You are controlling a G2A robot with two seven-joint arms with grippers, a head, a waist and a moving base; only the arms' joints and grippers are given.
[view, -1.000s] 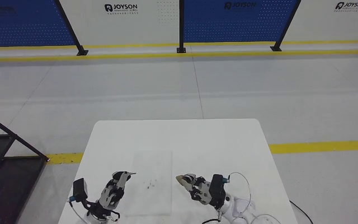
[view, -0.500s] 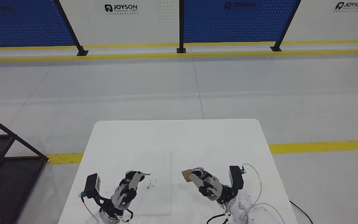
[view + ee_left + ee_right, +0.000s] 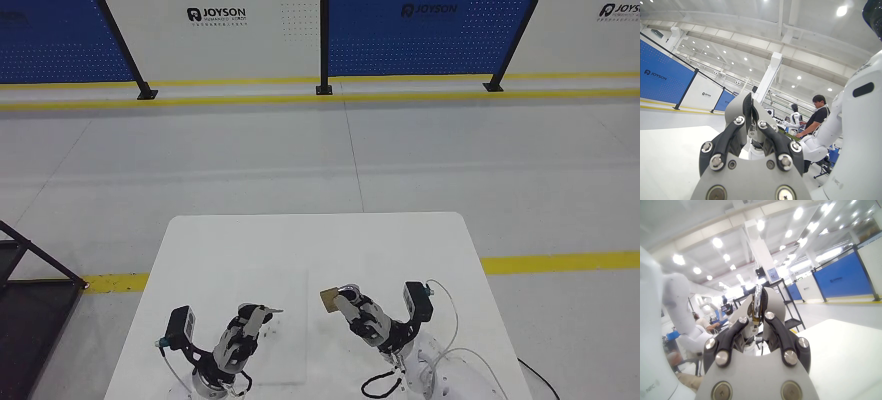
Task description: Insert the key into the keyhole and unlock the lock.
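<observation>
- The left gripper [image 3: 262, 313] is in the lower left of the top view. Its fingers are pressed together [image 3: 749, 106] on the key [image 3: 272, 309] (only a thin silver sliver shows at the tip).
- The right gripper [image 3: 340, 300], lower centre, is clamped on the brass lock [image 3: 329, 299] [image 3: 756, 303].
- Since a second ago both grippers have risen over the table [image 3: 300, 240] and drawn closer. The left one has shifted right, and key and lock remain apart.
</observation>
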